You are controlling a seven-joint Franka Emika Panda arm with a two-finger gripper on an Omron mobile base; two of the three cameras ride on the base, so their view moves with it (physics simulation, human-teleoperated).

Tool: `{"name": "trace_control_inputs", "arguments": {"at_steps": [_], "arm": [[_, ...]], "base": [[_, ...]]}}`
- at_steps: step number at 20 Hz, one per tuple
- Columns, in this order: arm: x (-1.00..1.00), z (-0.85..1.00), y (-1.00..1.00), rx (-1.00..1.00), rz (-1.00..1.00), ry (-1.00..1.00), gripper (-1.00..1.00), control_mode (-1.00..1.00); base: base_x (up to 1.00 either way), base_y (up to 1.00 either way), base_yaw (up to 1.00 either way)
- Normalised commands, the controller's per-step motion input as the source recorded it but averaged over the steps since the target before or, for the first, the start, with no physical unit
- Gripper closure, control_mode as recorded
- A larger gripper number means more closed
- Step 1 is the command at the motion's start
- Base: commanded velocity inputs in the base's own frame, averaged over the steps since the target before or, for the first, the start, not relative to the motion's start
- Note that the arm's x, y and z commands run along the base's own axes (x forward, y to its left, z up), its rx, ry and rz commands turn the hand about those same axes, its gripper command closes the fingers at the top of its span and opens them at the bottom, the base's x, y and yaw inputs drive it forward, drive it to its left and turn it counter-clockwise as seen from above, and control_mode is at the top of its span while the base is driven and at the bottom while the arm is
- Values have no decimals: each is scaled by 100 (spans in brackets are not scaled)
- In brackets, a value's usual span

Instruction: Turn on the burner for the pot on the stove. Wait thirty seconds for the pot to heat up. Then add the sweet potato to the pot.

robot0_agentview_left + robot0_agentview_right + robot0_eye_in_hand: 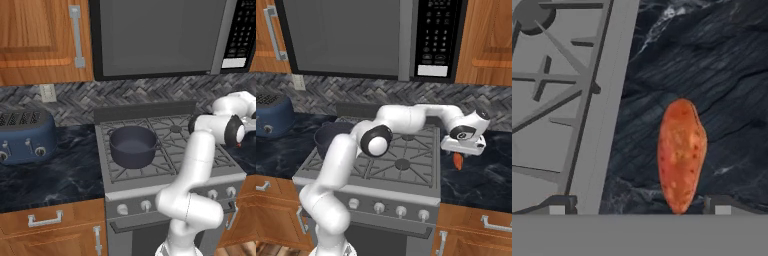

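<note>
We see the sweet potato (pixel 681 155) lying on the dark marbled counter (pixel 712 75) just to the right of the stove (pixel 607 125), its long axis running along the stove's edge. In the right base view a sliver of its orange-red skin (pixel 457 160) shows just below the hand. Nothing lies between it and the gripper.

The pot (pixel 133 146) sits on the front-left part of the stove (pixel 165 175), over the grey grates, and from what we can see its inside looks bare. In the right base view the pot (pixel 331 136) is largely hidden behind the upper arm. The silver knobs (pixel 388 208) line the stove's front panel below the grates. We cannot tell whether any burner is lit; one burner cap (pixel 532 15) shows in the hand view's upper left corner.

Farther out, a blue toaster (pixel 26 136) stands on the counter left of the stove, a microwave (pixel 366 37) hangs above, and wooden cabinets (pixel 40 40) flank it.

The arm rises from the base, bends at a raised elbow over the stove front, and reaches right across the grates so that the gripper (pixel 639 206) points down over the counter. Its two fingertips (pixel 557 205) stand wide apart, with the near end of the sweet potato between them and not touching either.
</note>
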Motion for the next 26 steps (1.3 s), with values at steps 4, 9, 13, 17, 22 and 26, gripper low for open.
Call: {"name": "trace_control_inputs", "arguments": {"at_steps": [4, 9, 13, 17, 22, 26], "arm": [[30, -50, -25, 0, 0, 2, -100, -100], [35, -38, -22, 0, 0, 3, -100, -100], [54, -26, -18, 0, 0, 3, -100, -100], [49, -26, -17, -1, 0, 4, -100, -100], [6, -47, -23, -2, 0, 7, -100, -100], [-2, -58, -3, -6, 0, 10, 100, -100]], "base": [[0, 0, 0], [0, 0, 0], [0, 0, 0], [0, 0, 0], [0, 0, 0], [0, 0, 0]]}}
